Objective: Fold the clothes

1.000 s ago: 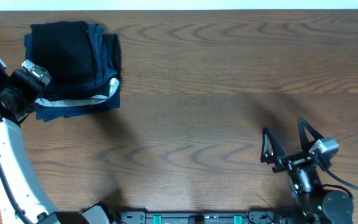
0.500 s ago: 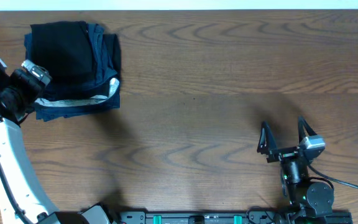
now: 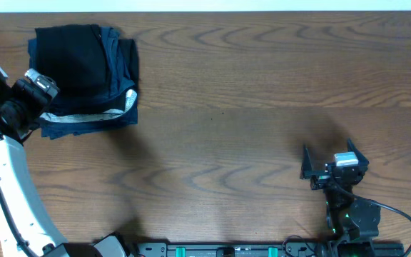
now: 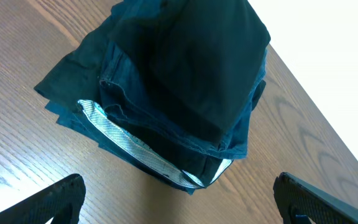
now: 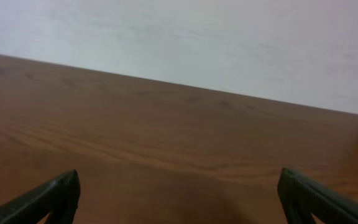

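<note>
Closest to our base, the table point(image 3: 227, 143) carries no loose garment that we can see, so we judge the folding all but finished: nothing spread out waits for us. The clothes point(image 3: 73, 53), a black T-shirt, lie as a compact folded block at the far left of the table, on top of a pile of dark blue folded garments point(image 3: 120, 107) with a white-striped edge. In the left wrist view the black block sits fairly square on that pile, with no sleeve hanging out that we can make out. In our judgement, all that may be left is to draw the arms back

Our right gripper point(image 3: 328, 158) hangs near the base on the right, jaws spread wide with only bare wood between them; it holds and touches nothing. Farther out, our left gripper point(image 4: 179, 202) hovers just beside the near edge of the pile, also spread wide, its fingers apart from the cloth as far as we can tell and gripping nothing
</note>
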`<state>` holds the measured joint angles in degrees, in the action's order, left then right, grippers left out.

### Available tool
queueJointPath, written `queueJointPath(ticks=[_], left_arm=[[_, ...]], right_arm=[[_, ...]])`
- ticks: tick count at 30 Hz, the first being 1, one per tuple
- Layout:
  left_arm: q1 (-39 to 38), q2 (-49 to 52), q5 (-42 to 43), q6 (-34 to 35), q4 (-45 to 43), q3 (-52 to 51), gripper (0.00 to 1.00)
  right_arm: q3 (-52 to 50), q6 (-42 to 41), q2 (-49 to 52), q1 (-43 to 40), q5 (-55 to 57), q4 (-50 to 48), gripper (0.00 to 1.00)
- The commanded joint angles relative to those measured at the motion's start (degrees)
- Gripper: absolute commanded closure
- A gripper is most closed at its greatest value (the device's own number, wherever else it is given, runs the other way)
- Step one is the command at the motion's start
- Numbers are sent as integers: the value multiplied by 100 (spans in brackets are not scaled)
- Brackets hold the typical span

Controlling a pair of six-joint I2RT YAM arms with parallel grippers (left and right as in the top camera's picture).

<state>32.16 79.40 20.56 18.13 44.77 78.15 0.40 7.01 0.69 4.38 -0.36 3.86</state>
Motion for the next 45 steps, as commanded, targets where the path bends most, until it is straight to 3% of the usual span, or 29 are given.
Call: queueJointPath(ticks=[1,7,19,45], left_arm=[[13,13,-52,-72,0,-2,2],[13,13,-52,-72,0,-2,2],[13,13,-52,-72,0,-2,2],[13,13,-52,-72,0,-2,2]], right_arm=[[-11,315,-37,-116,170,28,1],[-11,258,-37,-201,166,28,1],[-11,-671,-37,-304,402,7,1],[-9,-678,-37,-304,398,4,1]])
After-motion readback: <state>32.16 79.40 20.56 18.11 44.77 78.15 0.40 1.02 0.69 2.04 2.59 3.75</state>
